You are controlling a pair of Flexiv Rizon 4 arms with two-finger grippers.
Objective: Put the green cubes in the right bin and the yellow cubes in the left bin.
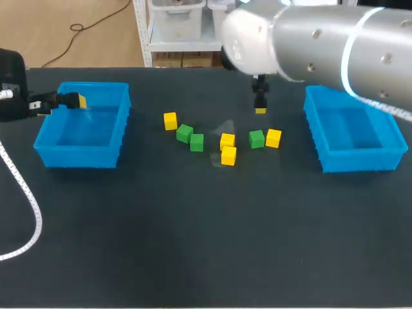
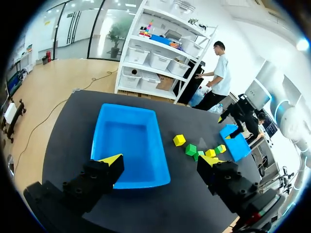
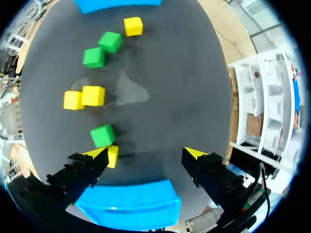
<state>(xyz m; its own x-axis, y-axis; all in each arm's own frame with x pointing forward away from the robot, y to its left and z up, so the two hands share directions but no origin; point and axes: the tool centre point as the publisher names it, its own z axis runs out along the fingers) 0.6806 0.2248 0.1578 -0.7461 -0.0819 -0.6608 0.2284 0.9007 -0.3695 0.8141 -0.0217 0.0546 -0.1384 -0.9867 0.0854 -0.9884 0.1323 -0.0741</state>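
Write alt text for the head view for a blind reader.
Four yellow cubes and three green cubes lie scattered on a dark table between an empty left bin and an empty right bin, both blue. The left gripper is at the left bin's far rim; the right gripper hangs just beyond the cubes.

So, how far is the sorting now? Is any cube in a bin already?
Done: nothing yet. The left bin and the right bin both look empty.
In hand: nothing. The left gripper is open at the left bin, and the right gripper is open above the table near the cubes.
Left: all four yellow cubes and three green cubes, lying between the bins.
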